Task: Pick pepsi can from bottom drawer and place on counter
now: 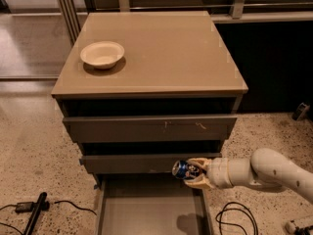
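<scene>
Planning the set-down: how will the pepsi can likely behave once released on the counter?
The gripper holds the pepsi can sideways over the bottom drawer; released like that, its round body would probably roll. The counter looks matte, so it may not slide. Being small metal, it seems rigid and light.

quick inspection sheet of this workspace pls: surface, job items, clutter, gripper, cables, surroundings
surface: counter, tan and flat, carries only a bowl.
job's things: pepsi can held lying sideways, above the right rear of the bottom drawer; drawer pulled open, nothing seen on the floor that shows.
clutter: white bowl near the counter's left edge.
grippers: gripper in front of the cabinet, low on the right, fingers shut on the can; arm comes in from the right.
cables: black cable on the floor at left; looped cable on the floor at right.
surroundings: speckled floor around the cabinet.
</scene>
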